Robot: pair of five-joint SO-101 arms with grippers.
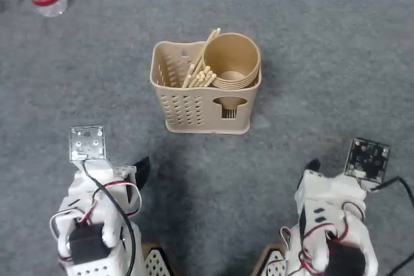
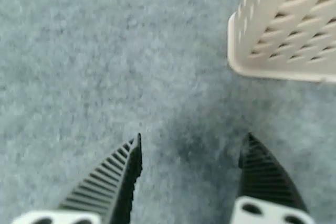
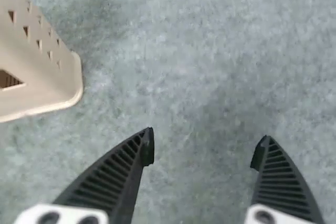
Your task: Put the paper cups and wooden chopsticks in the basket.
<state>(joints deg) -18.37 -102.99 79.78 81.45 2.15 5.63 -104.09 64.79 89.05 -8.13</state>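
Left end effector (image 2: 191, 142) and right end effector (image 3: 205, 140) are hanging wide, empty; the beige slotted plastic basket (image 1: 194, 105) ahead is holding tan paper cups (image 1: 233, 63) and wooden chopsticks (image 1: 199, 74), seemingly needing nothing more.

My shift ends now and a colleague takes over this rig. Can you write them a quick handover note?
Left gripper: open, empty, over the carpet near the basket.
Right gripper: open, empty, likewise.
Paper cups: stacked inside the basket.
Wooden chopsticks: in the basket beside the cups.
Done: every cup and chopstick in sight is in.
Left: nothing visible; probably just park the arms.
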